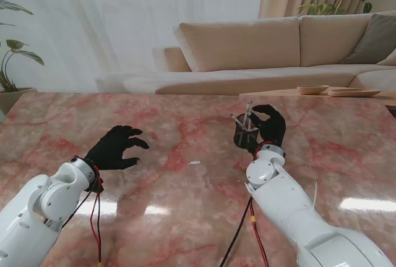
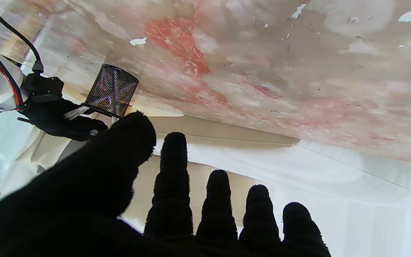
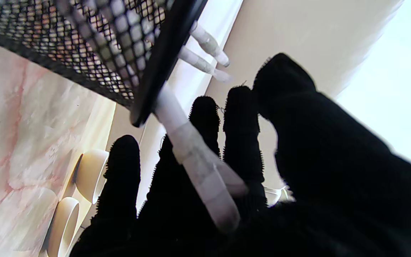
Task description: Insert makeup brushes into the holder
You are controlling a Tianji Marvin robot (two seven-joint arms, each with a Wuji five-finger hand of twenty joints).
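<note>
We are working over the pink-veined marble surface (image 1: pixel 185 217), and the job is looking well advanced. Our black mesh cylindrical holder (image 1: pixel 245 137) is standing toward the far right, already carrying two pale-handled makeup brushes (image 3: pixel 205 53). Our right hand (image 1: pixel 267 126) is at the holder's right side, fingers curled against a third pale brush (image 3: pixel 198 167) leaning at the rim, seemingly seating it. Our left hand (image 1: pixel 116 146) is hovering well apart, fingers spread, gripping nothing. We are seeing no other brushes waiting.
</note>
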